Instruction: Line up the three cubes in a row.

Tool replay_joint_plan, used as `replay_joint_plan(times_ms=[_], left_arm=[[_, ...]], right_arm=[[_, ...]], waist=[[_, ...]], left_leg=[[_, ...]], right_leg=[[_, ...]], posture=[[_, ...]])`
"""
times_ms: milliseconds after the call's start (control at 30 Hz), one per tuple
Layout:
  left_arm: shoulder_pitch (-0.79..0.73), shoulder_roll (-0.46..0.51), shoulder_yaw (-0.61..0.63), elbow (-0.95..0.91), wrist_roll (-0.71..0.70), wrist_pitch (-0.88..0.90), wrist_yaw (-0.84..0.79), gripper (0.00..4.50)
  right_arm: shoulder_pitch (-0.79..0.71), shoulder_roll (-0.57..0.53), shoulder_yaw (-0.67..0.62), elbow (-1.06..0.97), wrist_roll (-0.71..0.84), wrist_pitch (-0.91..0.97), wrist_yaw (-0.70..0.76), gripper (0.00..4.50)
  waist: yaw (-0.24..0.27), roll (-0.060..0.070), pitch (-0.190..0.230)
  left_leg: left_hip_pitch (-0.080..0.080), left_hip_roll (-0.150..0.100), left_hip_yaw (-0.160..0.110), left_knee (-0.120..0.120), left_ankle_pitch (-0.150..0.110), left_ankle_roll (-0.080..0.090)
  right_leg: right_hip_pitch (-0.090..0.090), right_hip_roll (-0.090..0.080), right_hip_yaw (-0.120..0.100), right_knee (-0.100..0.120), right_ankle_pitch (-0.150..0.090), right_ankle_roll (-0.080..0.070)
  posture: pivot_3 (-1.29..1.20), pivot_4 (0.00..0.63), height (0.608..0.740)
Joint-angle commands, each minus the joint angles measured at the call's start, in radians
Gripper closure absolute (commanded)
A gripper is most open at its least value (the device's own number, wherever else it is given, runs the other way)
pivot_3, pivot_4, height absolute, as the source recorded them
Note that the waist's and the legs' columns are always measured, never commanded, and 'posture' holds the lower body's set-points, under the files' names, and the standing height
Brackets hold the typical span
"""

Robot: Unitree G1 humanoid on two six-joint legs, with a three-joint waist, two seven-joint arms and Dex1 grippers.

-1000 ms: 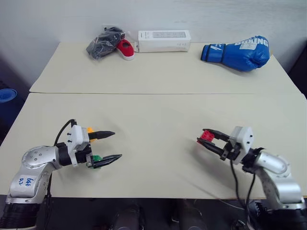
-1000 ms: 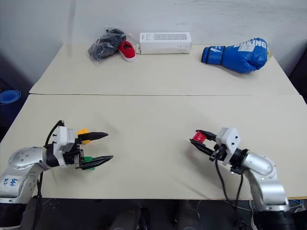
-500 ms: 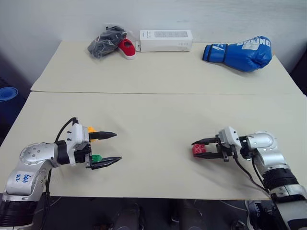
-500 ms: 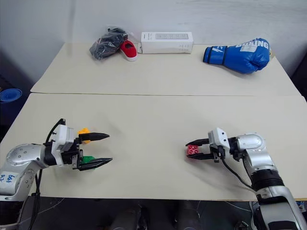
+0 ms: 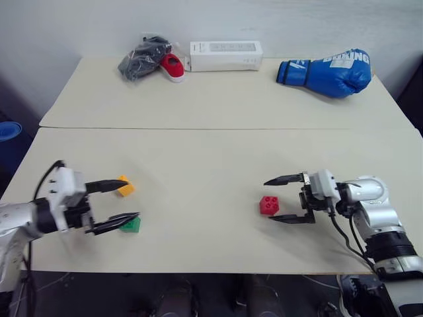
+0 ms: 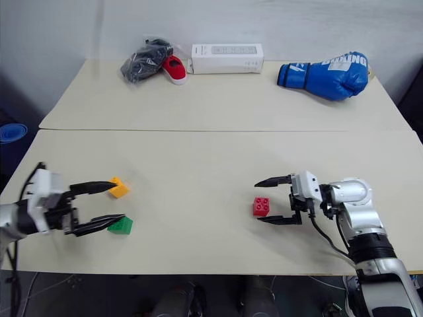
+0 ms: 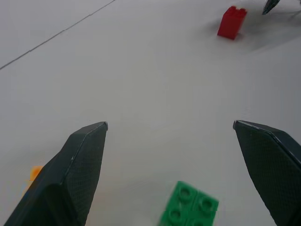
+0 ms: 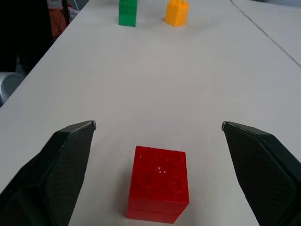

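Lab: bare tables, odd props.

Both arms same build: silver-grey rounded metal joint housings, black collars between segments, white blocky wrist module. Left gripper and right gripper: two black tapered fingers each, pointed tips, fine woven/carbon-like texture on the finger faces in wrist views. Black cable loops off the white module on each arm; right one runs down along the forearm.

Red cube between spread fingers
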Motion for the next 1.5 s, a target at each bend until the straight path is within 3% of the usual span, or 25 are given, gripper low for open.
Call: replay_joint_plan(times_ms=[33,267,367,633,1000,1100,1400,1500], left_arm=[[0.124,0.015,0.171,0.172,0.036,-0.044,-0.033,0.00],[0.186,0.022,0.234,0.337,0.061,-0.076,-0.029,0.00],[0.182,0.006,0.198,0.281,0.061,-0.093,-0.043,0.00],[0.032,0.009,-0.059,0.081,0.091,-0.152,-0.100,0.00],[-0.325,0.024,-0.410,0.326,0.278,-0.380,-0.224,0.00],[-0.373,0.024,-0.450,0.393,0.297,-0.427,-0.252,0.52],[-0.415,0.032,-0.495,0.349,0.270,-0.404,-0.311,2.94],[-0.448,0.009,-0.541,0.215,0.252,-0.290,-0.280,2.99]], right_arm=[[0.123,0.030,-0.127,-0.154,0.148,-0.018,0.001,0.05],[0.276,0.021,-0.182,-0.288,0.191,0.110,-0.064,0.05],[0.301,0.039,-0.194,-0.331,0.191,0.104,-0.075,0.05],[0.322,0.061,-0.177,-0.366,0.152,0.093,-0.098,0.05],[0.325,0.063,-0.182,-0.371,0.127,0.089,-0.121,0.05],[0.343,0.062,-0.196,-0.376,0.119,0.081,-0.141,0.00],[0.430,0.051,-0.246,-0.407,0.108,0.057,-0.180,0.00],[0.448,0.032,-0.303,-0.396,0.112,0.058,-0.200,0.00]], waist=[[0.000,0.000,0.000],[0.015,-0.002,-0.001],[0.019,-0.002,-0.001],[0.027,-0.002,-0.001],[0.009,-0.001,-0.001],[0.006,-0.001,-0.001],[0.004,-0.001,-0.001],[0.005,-0.001,-0.001]], left_leg=[[0.000,0.000,0.000,-0.001,0.000,0.000],[0.001,-0.001,0.000,-0.001,-0.006,-0.002],[0.001,-0.001,0.000,-0.001,-0.007,-0.004],[0.000,-0.001,0.001,-0.001,-0.007,-0.004],[0.001,-0.001,0.004,-0.001,-0.002,0.001],[0.001,-0.001,0.004,-0.001,-0.002,0.002],[0.001,-0.001,0.004,-0.001,-0.002,0.002],[0.001,-0.001,0.004,-0.001,-0.002,0.002]], right_leg=[[0.000,0.001,0.000,-0.001,0.000,0.000],[0.000,-0.003,0.001,-0.005,0.001,0.001],[-0.001,-0.003,0.001,-0.005,0.000,0.000],[-0.001,-0.003,0.001,-0.004,0.000,-0.001],[-0.002,0.000,0.001,0.002,0.000,0.000],[-0.001,0.000,0.001,0.002,0.000,0.000],[-0.001,0.000,0.001,0.002,0.000,0.000],[-0.001,0.000,0.002,0.002,0.000,0.000]], posture=[[0.00,0.150,0.740],[0.00,0.150,0.740],[0.00,0.150,0.740],[0.00,0.150,0.740],[0.00,0.150,0.740],[0.00,0.150,0.740],[0.00,0.150,0.740],[0.00,0.150,0.740]])
